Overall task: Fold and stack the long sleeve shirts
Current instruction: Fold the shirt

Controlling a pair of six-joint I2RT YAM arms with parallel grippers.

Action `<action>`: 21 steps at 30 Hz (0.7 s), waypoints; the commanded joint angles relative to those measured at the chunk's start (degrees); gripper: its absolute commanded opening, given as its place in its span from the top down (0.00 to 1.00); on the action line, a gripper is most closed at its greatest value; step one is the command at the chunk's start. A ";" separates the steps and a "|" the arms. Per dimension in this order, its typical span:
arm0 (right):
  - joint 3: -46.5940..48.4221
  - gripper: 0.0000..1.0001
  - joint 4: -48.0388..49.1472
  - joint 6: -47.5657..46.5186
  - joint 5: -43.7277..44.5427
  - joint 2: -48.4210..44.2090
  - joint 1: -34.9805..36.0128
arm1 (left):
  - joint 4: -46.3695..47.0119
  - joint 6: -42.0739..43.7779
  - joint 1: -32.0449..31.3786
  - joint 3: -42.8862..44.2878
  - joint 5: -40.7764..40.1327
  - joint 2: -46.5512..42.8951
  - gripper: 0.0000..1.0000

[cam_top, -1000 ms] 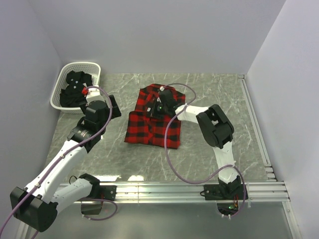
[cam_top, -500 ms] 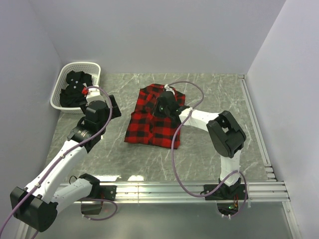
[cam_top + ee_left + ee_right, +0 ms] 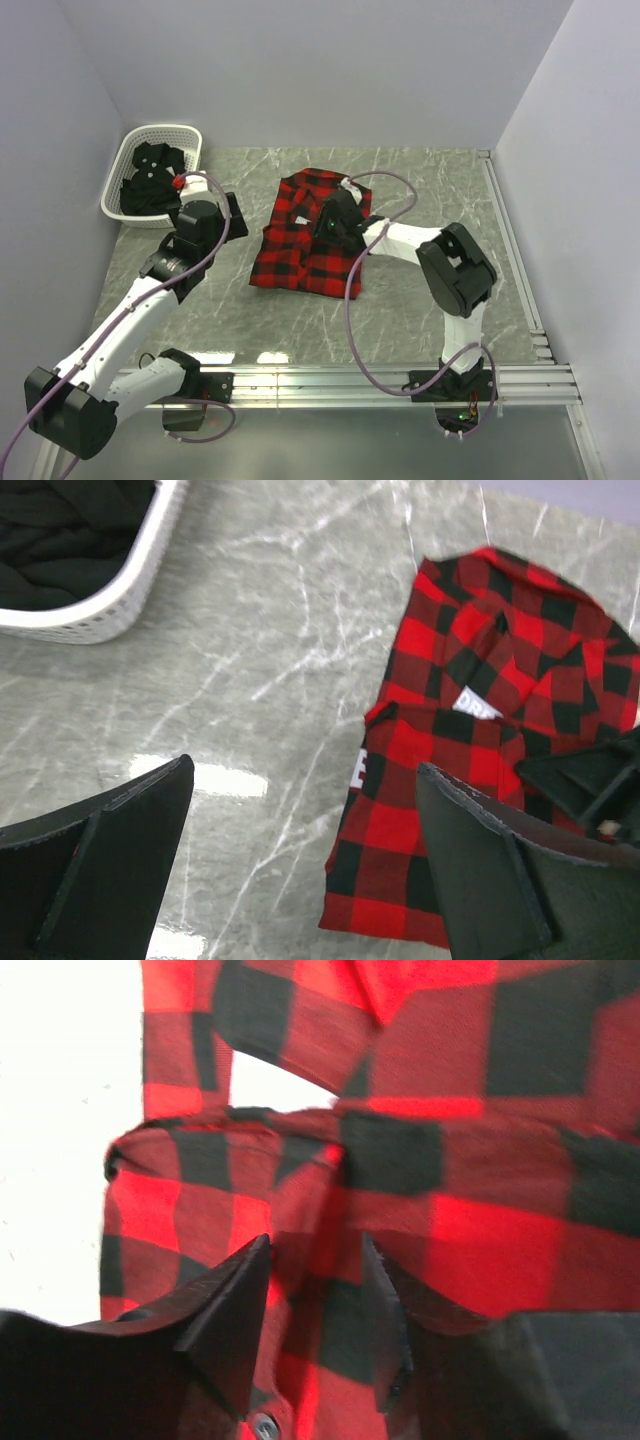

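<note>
A red-and-black check flannel shirt [image 3: 292, 250] is laid on a grey marbled tabletop [image 3: 430, 190], pale walls [image 3: 300, 70] around it — left fingers [image 3: 110, 850] spread wide, right fingers [image 3: 225, 1310] parted over it.

Folded red-and-black flannel shirt [image 3: 298, 245] lies at desk [image 3: 430, 190] centre, right tool [image 3: 328, 220] over it; white basket [image 3: 160, 130], ten o'clock, holds black shirt [image 3: 150, 185].
</note>
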 commanded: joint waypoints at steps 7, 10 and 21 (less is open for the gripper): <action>-8.04 0.51 -1.73 1.69 -10.32 -14.35 -4.64 | -2.48 -2.58 0.21 3.41 11.92 7.33 0.02; -12.70 0.53 -0.15 3.10 -17.44 -17.35 -6.58 | -3.46 -6.11 0.21 3.50 16.22 9.18 0.05; -32.11 0.56 5.04 10.05 -29.95 -24.29 -9.13 | 0.58 -15.51 -2.51 -5.20 28.80 14.10 0.21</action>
